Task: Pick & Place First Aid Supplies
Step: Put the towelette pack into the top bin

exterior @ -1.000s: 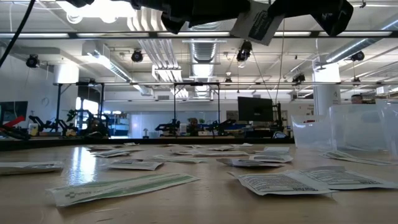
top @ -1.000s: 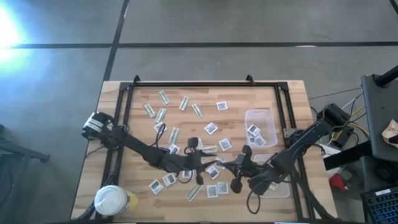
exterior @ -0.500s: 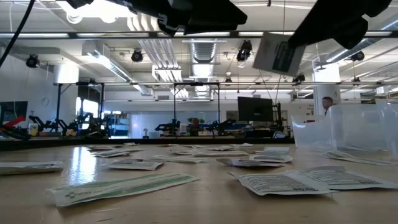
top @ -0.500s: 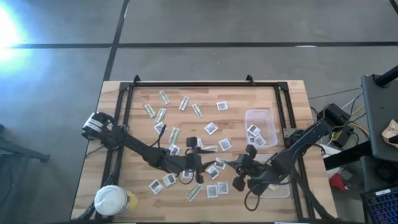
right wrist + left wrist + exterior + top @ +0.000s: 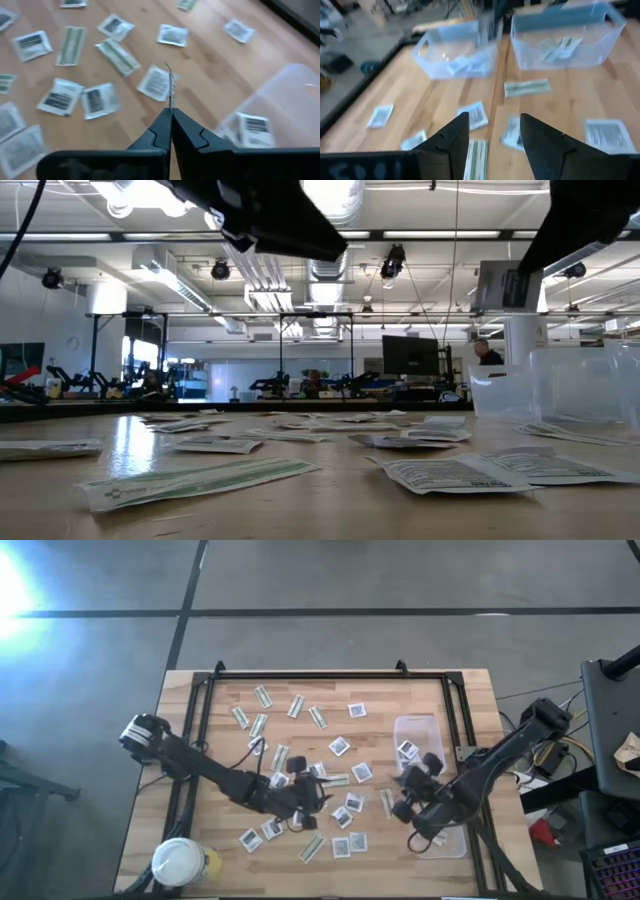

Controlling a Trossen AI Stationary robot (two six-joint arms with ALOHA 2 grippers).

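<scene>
Many first aid supplies lie flat across the wooden table (image 5: 200,740): square white packets (image 5: 339,746) and narrow green-and-white strips (image 5: 262,695). My right gripper (image 5: 171,116) is shut on one white packet (image 5: 503,286), high above the table near the clear tubs. It shows in the high view as well, my right gripper (image 5: 408,792). My left gripper (image 5: 492,127) is open above the packets at mid-table, nothing between its fingers; from above it is my left gripper (image 5: 303,795). My right gripper pinches one edge of the white packet (image 5: 171,95) between its two fingertips. The fingers slant down toward the table. The packet sticks out past the fingertips, seen edge-on in the wrist view, and is lifted clear of the table.
Two clear tubs stand at the right: one tub (image 5: 418,745) holding a few packets, another tub (image 5: 447,838) nearer the front edge. A white-lidded jar (image 5: 180,862) stands at the front left corner. A black frame (image 5: 310,675) runs round the work area.
My right gripper has carried the white packet from mid-table toward the right edge and the tubs, turning as it went; the packet now stands nearly upright. My left gripper has drawn back a little toward the table's left.
</scene>
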